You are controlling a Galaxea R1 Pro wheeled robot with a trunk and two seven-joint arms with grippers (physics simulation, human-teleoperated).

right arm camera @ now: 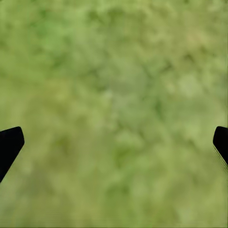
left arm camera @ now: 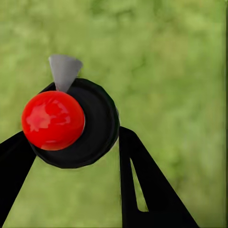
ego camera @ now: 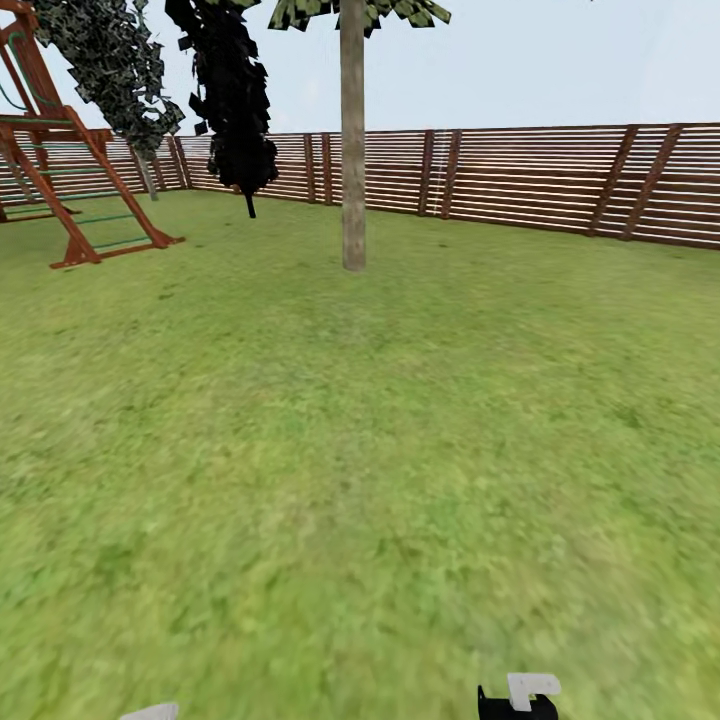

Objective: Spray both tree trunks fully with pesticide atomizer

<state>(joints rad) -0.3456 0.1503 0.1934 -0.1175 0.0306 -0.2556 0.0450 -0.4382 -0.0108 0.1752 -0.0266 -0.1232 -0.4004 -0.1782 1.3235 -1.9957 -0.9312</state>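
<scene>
From the head view, a red-brown climbing frame (ego camera: 70, 180) stands at ten o'clock, cut off by the picture's edge, with a grey-green leafy tree (ego camera: 112, 62) and a black narrow tree (ego camera: 232, 95) beside it toward eleven. At twelve o'clock rises a tree trunk (ego camera: 353, 140), smooth and tan-grey, its foliage cropped at the top. A slatted wooden fence (ego camera: 540, 175) closes the garden from eleven round to two o'clock. The lawn (ego camera: 380, 450) between the robot and the trunk lies wide and open. In the left wrist view, the left gripper (left arm camera: 76, 142) pinches the pesticide atomizer (left arm camera: 71, 123), seen end-on with its red top and a grey nozzle, above blurred grass. In the right wrist view, the right gripper (right arm camera: 114, 142) has its fingers spread wide over bare grass, their tips barely visible.
</scene>
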